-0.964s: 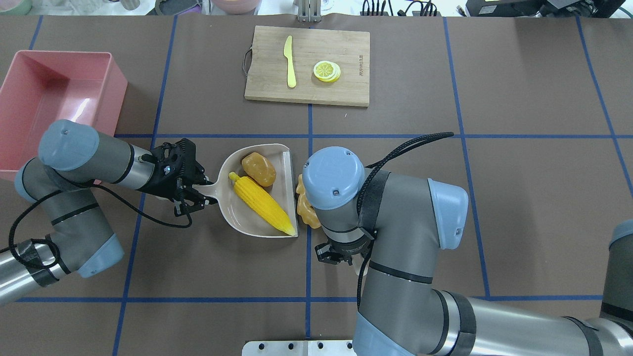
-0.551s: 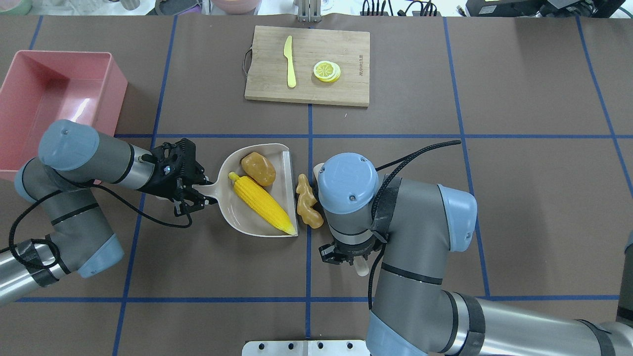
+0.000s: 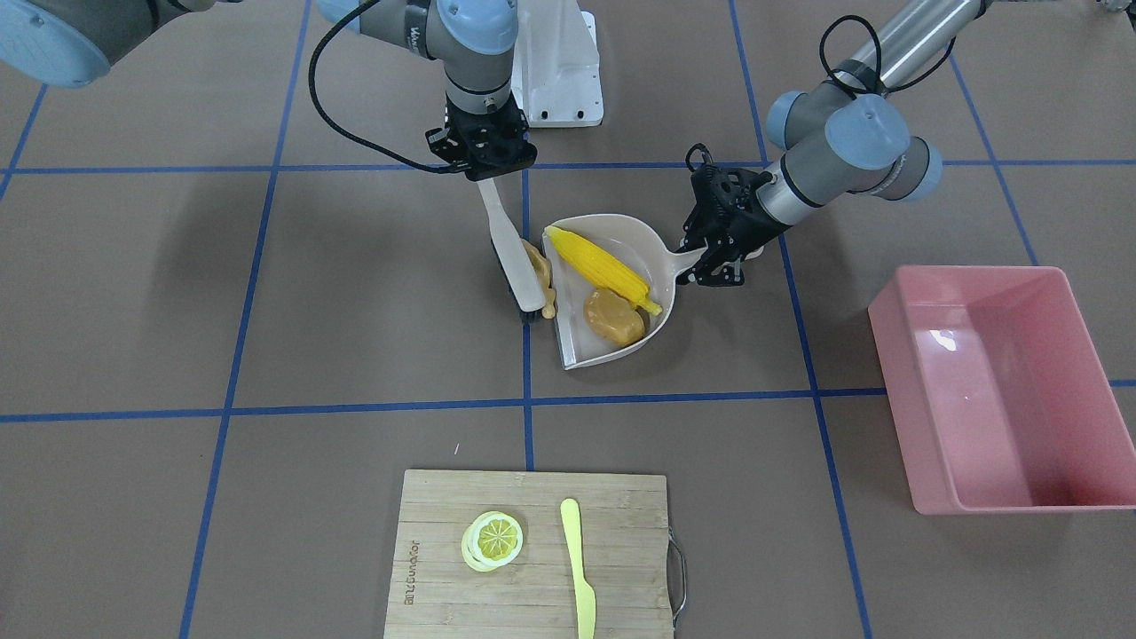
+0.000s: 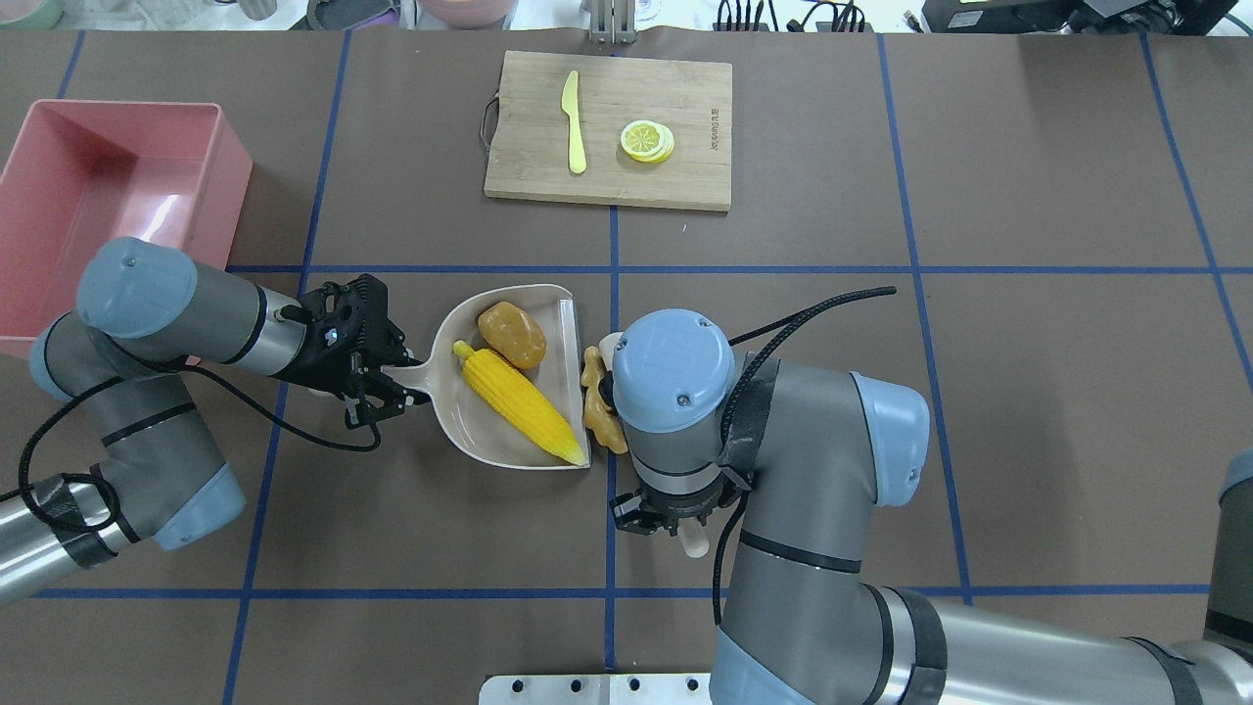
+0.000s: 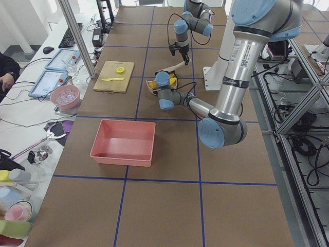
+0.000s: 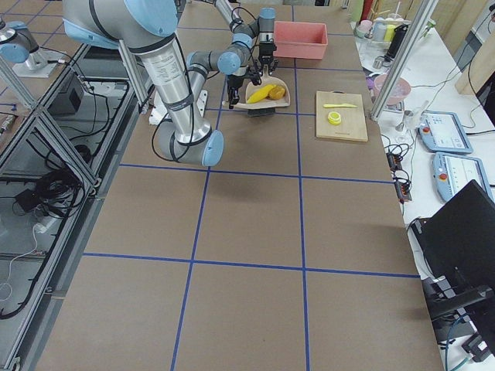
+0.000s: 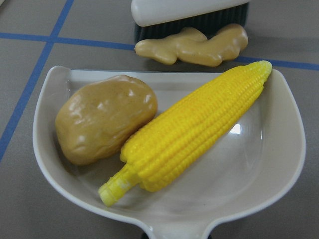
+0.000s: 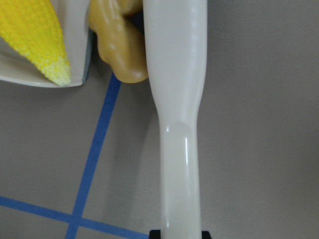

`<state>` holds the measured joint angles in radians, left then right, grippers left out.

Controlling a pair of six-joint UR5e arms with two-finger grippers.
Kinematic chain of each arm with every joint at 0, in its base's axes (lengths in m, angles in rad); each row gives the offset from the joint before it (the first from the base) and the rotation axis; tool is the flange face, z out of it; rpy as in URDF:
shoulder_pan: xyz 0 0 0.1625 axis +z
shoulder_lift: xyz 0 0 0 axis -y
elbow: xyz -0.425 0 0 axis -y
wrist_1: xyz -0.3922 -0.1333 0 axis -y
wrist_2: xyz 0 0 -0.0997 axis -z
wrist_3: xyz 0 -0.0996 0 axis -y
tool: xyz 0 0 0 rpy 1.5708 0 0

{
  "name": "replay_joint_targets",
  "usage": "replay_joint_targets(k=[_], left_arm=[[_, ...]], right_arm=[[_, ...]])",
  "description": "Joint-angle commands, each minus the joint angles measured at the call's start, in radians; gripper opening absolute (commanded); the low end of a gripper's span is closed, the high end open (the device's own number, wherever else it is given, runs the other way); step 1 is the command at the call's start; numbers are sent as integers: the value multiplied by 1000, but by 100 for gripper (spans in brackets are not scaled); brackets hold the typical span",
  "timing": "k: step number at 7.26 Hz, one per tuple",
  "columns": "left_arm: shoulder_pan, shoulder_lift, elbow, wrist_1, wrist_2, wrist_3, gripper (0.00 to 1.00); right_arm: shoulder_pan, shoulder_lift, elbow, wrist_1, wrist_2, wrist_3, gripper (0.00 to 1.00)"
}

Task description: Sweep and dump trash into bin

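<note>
The trash is three glossy toy foods. A bright yellow corn cob (image 7: 194, 134) with rows of moulded kernels lies diagonally across the floor of a pale beige plastic dustpan (image 4: 468, 428), its pointed tip at the pan's straight open lip and its stub end toward the handle. A smooth brown oval potato (image 7: 104, 117) lies in the same pan, touching the cob along one side and close to the curved back wall. A knobbly tan ginger root (image 7: 194, 47) is outside the pan, flat on the brown table (image 4: 979, 392). It lies lengthwise just beside the lip and rests against the dark bristles of a white long-handled brush (image 3: 515, 257).

The left gripper (image 4: 390, 387) points steeply down toward the table, and its black fingers are clenched on the short handle of the dustpan, which sits flat. The right gripper (image 3: 486, 177) points down with its fingers clamped on the end of the brush's handle. The brush slants away from the robot, and its head is down at the table on the far side of the ginger root from the pan.

The bin, a large rectangular pink plastic tub (image 4: 225, 176) with smooth sloping walls, stands well apart from the dustpan at the table's left end, beyond the left arm's elbow.

Near the far edge of the table lies a bamboo cutting board (image 4: 685, 98). It carries a pale yellow plastic knife (image 4: 574, 122) and a round yellow lemon slice (image 4: 646, 140), apart from each other.
</note>
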<state>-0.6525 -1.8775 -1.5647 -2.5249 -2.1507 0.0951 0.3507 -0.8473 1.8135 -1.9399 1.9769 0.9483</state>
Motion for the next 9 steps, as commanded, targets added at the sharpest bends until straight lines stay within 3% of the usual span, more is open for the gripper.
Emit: replay_joint_targets(k=[1, 9], left_arm=[[1, 0, 0, 0, 0, 0, 26], [-1, 1, -9, -2, -3, 0, 26]], right_arm=[[-10, 42, -20, 1, 10, -2, 0], [45, 139, -100, -7, 77, -54, 0]])
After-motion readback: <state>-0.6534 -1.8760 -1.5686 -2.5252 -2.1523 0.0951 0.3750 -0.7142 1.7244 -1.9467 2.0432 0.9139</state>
